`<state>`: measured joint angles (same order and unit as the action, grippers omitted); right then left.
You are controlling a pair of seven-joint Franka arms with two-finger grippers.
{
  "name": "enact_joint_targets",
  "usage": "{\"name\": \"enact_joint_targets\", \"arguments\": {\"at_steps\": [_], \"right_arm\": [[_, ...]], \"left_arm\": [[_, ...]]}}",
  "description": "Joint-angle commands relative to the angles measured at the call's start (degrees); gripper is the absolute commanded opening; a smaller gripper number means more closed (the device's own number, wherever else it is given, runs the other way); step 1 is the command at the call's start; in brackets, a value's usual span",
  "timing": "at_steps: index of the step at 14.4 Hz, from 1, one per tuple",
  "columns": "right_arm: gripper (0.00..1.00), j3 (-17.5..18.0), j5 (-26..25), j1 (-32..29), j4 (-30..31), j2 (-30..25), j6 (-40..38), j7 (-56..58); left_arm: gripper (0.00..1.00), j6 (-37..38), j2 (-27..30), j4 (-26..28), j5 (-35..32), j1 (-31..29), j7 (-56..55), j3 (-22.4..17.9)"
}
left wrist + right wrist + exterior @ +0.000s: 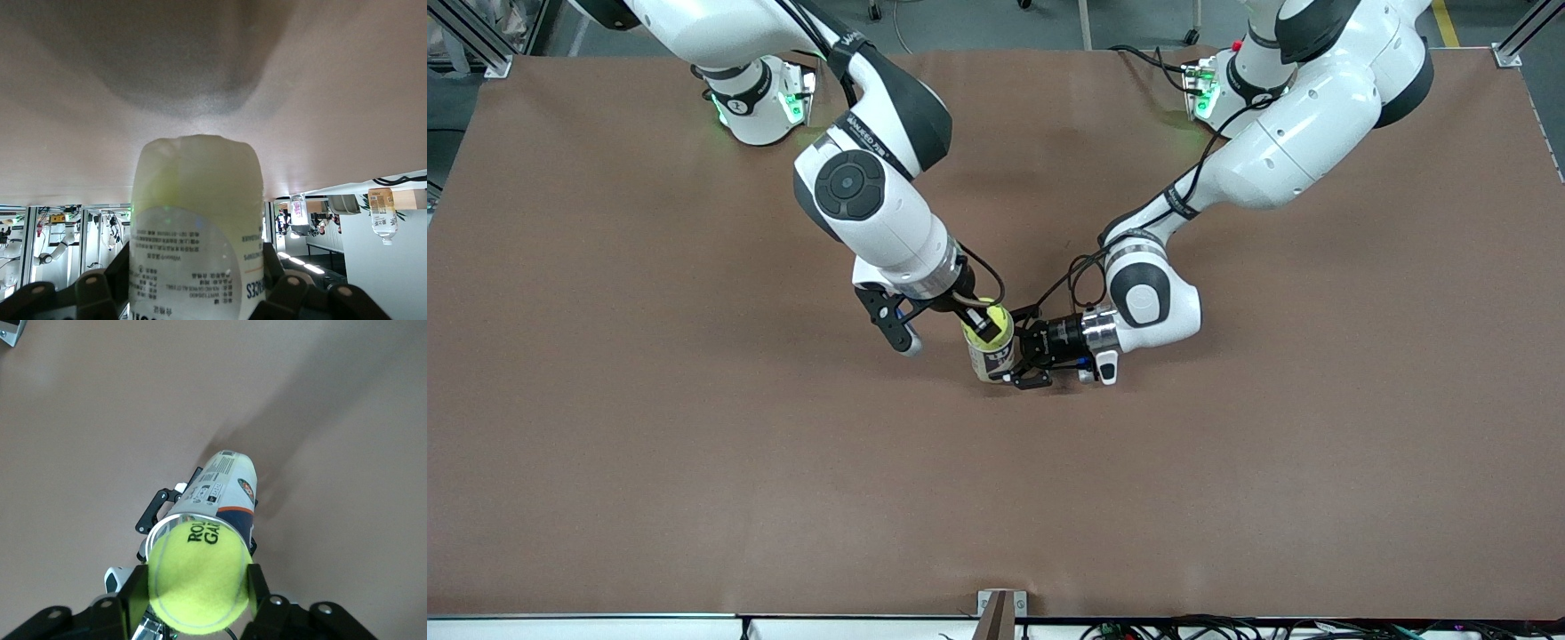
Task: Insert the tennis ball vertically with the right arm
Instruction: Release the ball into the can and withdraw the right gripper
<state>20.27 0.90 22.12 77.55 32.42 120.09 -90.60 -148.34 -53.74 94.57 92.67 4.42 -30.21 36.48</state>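
A clear tennis ball can [991, 357] with a white and blue label is held up just above the middle of the brown table. My left gripper [1021, 363] is shut on its side, low down, and holds it; the left wrist view shows the can [197, 220] between the fingers [100, 287]. My right gripper [984, 322] is straight over the can, letting go of a yellow tennis ball [986, 330]. In the right wrist view the ball [199, 577] sits at the can's open mouth, between the fingers [133, 590], with the can [227, 483] below it.
The brown mat [694, 462] covers the whole table. The two arm bases [760, 102] [1214, 89] stand along the edge farthest from the front camera. A small bracket [997, 612] sits at the table's nearest edge.
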Motion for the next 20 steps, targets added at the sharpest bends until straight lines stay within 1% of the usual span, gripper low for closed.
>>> {"name": "enact_joint_targets", "arguments": {"at_steps": [1, 3, 5, 7, 11, 13, 16, 20], "right_arm": [[1.00, -0.3, -1.2, -0.3, -1.4, 0.5, -0.6, -0.5], [1.00, -0.6, -2.1, -3.6, -1.4, 0.1, -2.0, 2.4], [1.00, -0.5, -2.6, -7.5, -1.4, -0.2, -5.1, 10.7], [1.00, -0.6, -2.8, -12.0, -1.3, -0.6, -9.2, 22.7], [1.00, -0.8, -3.4, -23.2, -1.0, -3.1, -19.0, 46.8], [1.00, -0.7, -5.7, -28.8, -1.0, -3.9, -22.7, 58.8], [1.00, -0.6, -13.6, -33.4, -1.1, -5.5, -26.4, 73.9], [1.00, -0.7, -14.2, -39.5, -1.4, -7.9, -28.9, 87.4]], "left_arm": [[0.77, 0.2, -0.3, -0.9, 1.8, 0.2, 1.6, 0.0], [0.77, 0.2, -0.3, -0.9, 1.8, 0.2, 1.6, 0.1], [0.77, 0.2, -0.3, -0.9, 1.8, 0.2, 1.6, 0.0], [0.77, 0.2, -0.3, -0.9, 1.7, 0.2, 1.7, 0.0], [0.77, 0.2, -0.7, -0.9, 1.9, 0.2, 1.6, -0.6], [0.77, 0.2, -1.2, -1.0, 1.9, 0.2, 1.6, -0.9], [0.77, 0.2, -2.0, -1.0, 1.7, 0.2, 1.5, -1.5], [0.77, 0.2, -2.3, -1.0, 1.6, 0.2, 1.5, -1.5]]}}
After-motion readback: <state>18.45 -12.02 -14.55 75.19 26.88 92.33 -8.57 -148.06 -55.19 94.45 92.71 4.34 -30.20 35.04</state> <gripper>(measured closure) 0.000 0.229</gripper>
